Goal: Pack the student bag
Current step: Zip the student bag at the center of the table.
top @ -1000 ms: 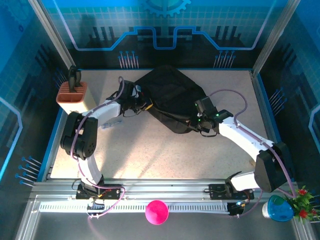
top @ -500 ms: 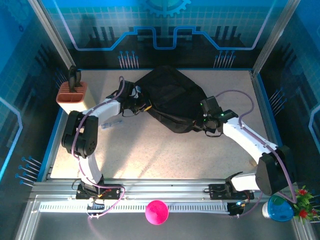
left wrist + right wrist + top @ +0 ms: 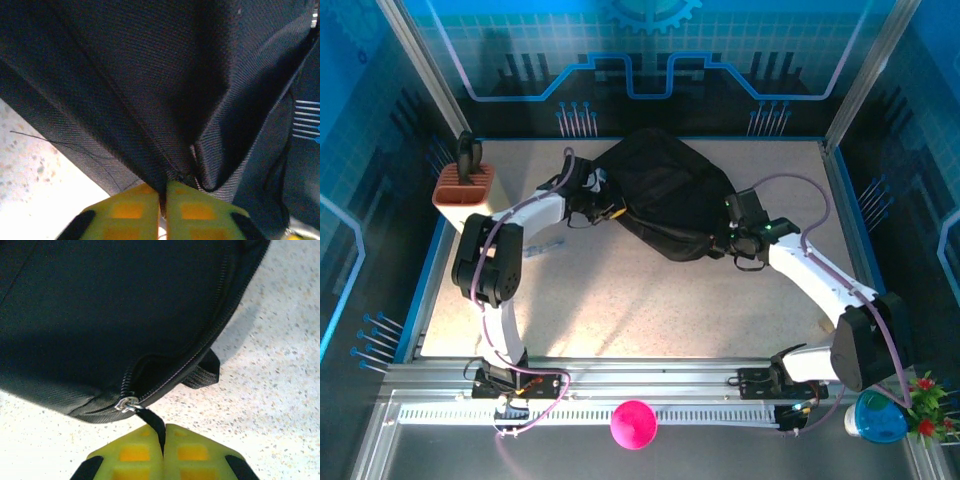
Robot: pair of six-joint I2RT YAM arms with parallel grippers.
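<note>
Fingers, left: the yellow pads (image 3: 132, 210) stand nearly together with a thin dark slit between them. A fold of black fabric runs down into that slit, so they pinch the cloth.
Fingers, right: the yellow pads (image 3: 125, 452) are pressed together on the black zip pull tab (image 3: 152, 421), which rises from between them to the silver slider (image 3: 127, 403).
Left gripper (image 3: 603, 208): at the left edge of the student bag (image 3: 665, 195), touching it, with the arm reaching in from the left side of the table (image 3: 620, 300).
Right gripper (image 3: 725, 243): at the bag's near right edge, where the fabric ends.
Student bag: lies flat on the far middle of the table between the two grippers, a dark rumpled shape.
Zip: in the right wrist view the teeth curve along the bag's edge, and a short stretch by the slider gapes open.
Strap: a short black webbing loop (image 3: 202, 374) sticks out from under the bag onto the speckled surface.
Tan box (image 3: 465, 190): orange-brown top, at the far left edge of the table, well apart from the bag.
</note>
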